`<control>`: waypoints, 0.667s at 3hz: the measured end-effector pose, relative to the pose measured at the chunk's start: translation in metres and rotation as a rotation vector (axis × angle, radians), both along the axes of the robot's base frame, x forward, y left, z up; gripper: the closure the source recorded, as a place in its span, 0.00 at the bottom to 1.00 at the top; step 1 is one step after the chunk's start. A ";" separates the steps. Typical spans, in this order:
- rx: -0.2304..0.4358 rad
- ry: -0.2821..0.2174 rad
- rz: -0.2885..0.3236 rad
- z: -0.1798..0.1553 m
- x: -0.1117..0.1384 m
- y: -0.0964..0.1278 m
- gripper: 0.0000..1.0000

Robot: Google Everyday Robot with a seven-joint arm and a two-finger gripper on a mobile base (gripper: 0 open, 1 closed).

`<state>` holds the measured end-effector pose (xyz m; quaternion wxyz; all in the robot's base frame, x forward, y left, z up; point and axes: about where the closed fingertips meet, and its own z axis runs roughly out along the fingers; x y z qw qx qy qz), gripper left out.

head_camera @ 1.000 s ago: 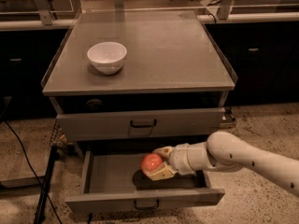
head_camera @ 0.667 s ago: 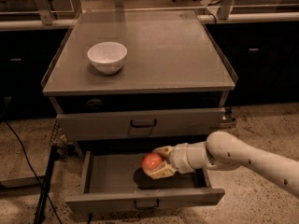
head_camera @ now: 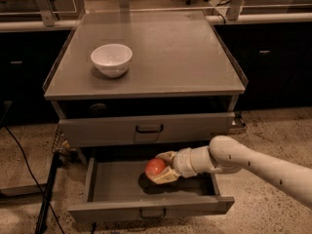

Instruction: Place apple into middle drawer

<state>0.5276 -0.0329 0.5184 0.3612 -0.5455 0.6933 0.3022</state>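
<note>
The red-orange apple (head_camera: 155,167) sits between the pale fingers of my gripper (head_camera: 163,168), just above the floor of the open middle drawer (head_camera: 117,186). My white arm reaches in from the right, over the drawer's right half. The fingers are closed around the apple, one above and one below it. A dark shadow lies on the drawer floor under the apple. The drawer is pulled out towards the camera, with its narrow front panel and small dark handle (head_camera: 152,212) at the bottom.
A white bowl (head_camera: 111,59) stands on the grey cabinet top (head_camera: 170,57) at the left. The drawer above (head_camera: 146,128) is slightly out. A black cable (head_camera: 29,165) and a stand lie on the speckled floor at the left.
The arm and the apple have moved a little down and sideways over the drawer floor.
</note>
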 end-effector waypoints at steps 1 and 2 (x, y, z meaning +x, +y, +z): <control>0.002 -0.004 0.026 -0.022 0.007 0.007 1.00; -0.001 -0.013 0.032 -0.036 0.010 0.008 1.00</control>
